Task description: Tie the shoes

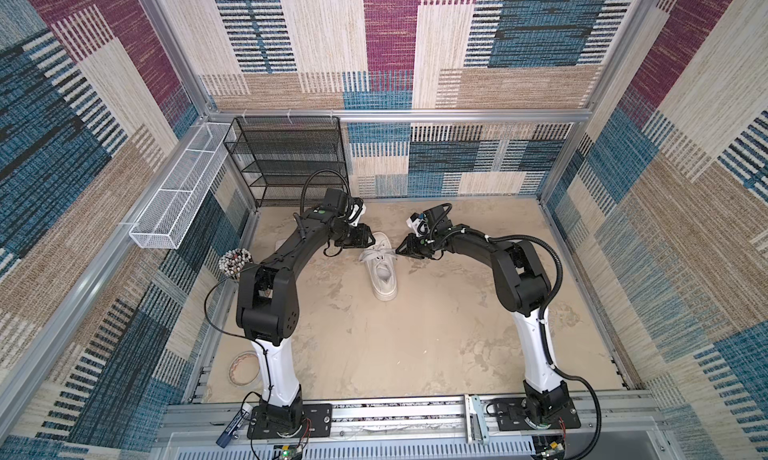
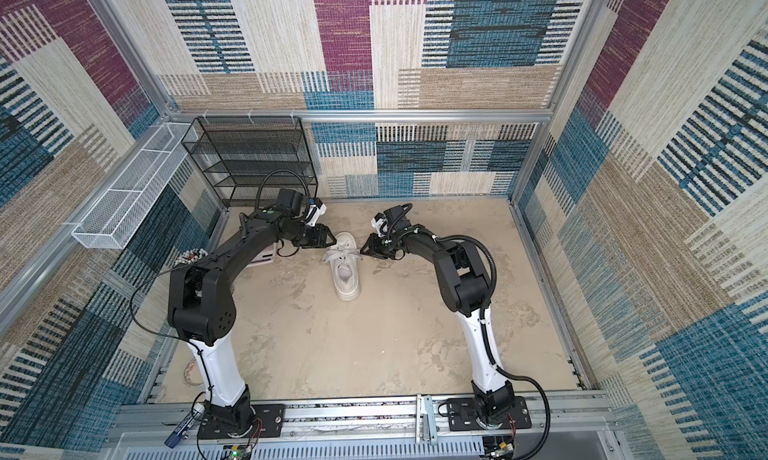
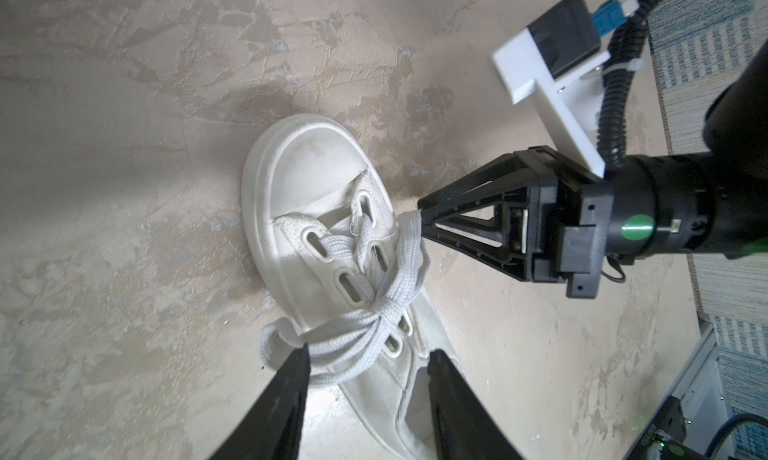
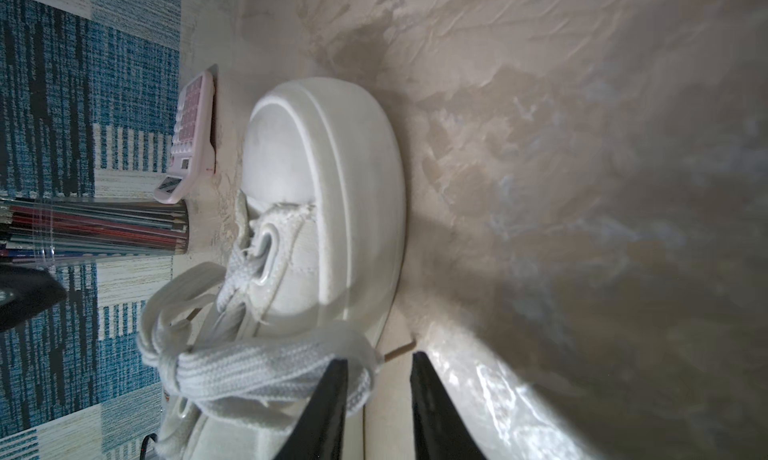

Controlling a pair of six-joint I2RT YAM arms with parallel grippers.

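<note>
left gripper [image 3: 368,352] jaws are hovering apart over the laces [image 3: 361,327] of the sneaker [image 1: 383,277]; right gripper [image 4: 378,359] jaws are flanking a loop [image 4: 266,370], clamped or not i cannot tell.

White canvas low-top sneaker [image 1: 384,277] with off-white flat woven laces [image 3: 374,325]; mottled beige tabletop [image 1: 374,354]. At eleven o'clock from it, a black wire-mesh rack [image 1: 291,163]. Fabric walls [image 1: 519,30]: blue, maroon and cream striped patchwork.
</note>
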